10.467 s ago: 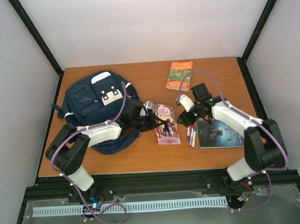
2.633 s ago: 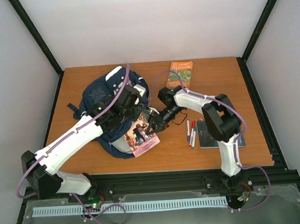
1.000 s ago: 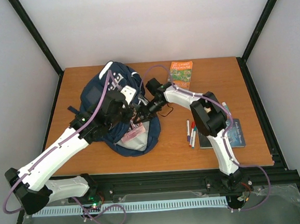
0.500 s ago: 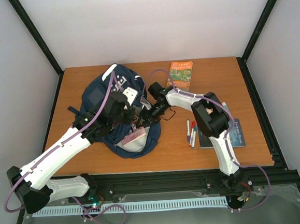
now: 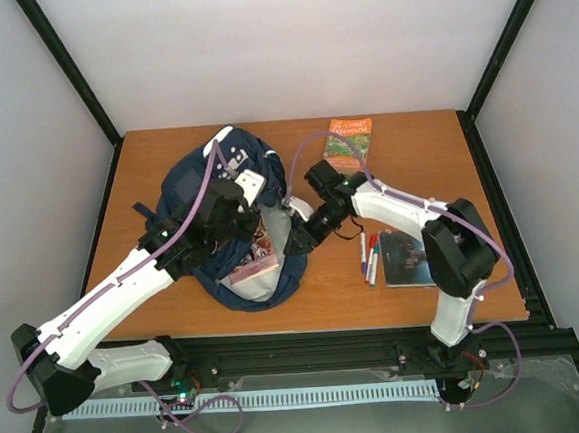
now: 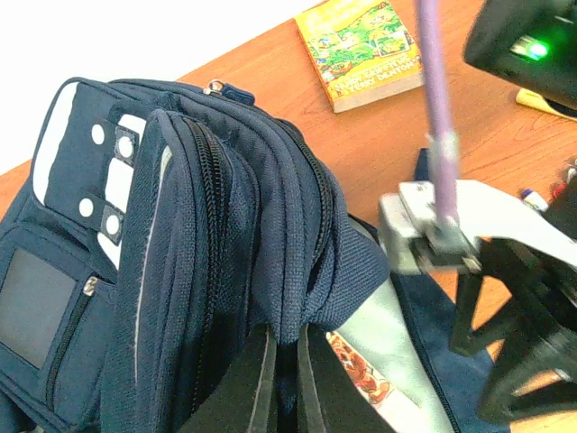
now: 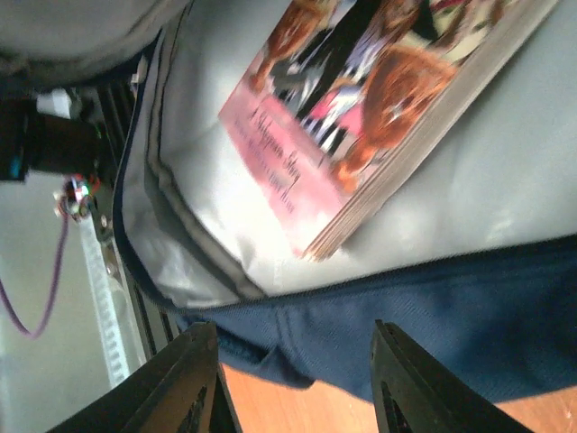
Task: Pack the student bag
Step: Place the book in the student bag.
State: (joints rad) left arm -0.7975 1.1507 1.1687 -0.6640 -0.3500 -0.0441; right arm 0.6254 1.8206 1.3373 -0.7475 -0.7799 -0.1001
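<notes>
On the left half of the table (image 5: pixel 326 299) you have the backpack (image 5: pixel 182 190), its mouth turned toward the near edge and gaping so that the pale grey lining shows. Your left gripper (image 5: pixel 250 218) is clamped on the upper lip of that opening. From the left wrist you can see its fingers (image 6: pixel 264 388) pressed together on the folded navy fabric, holding the flap up off the lining. A pink book (image 5: pixel 251 268) lies flat on the lining inside the mouth, cover up. Your right gripper (image 5: pixel 296 238) sits at the right rim of the opening with its jaws partly apart and nothing held. In the right wrist view its fingers (image 7: pixel 194 379) stand over the navy rim, and the nearest corner of the pink book lies just beyond them, not touching. To the right of the backpack a few markers (image 5: pixel 370 258) lie side by side on the wood, just beside a dark-covered book (image 5: pixel 408 259) that your right arm partly hides. An orange book (image 5: pixel 346 144) lies near the far edge, apart from the backpack.
</notes>
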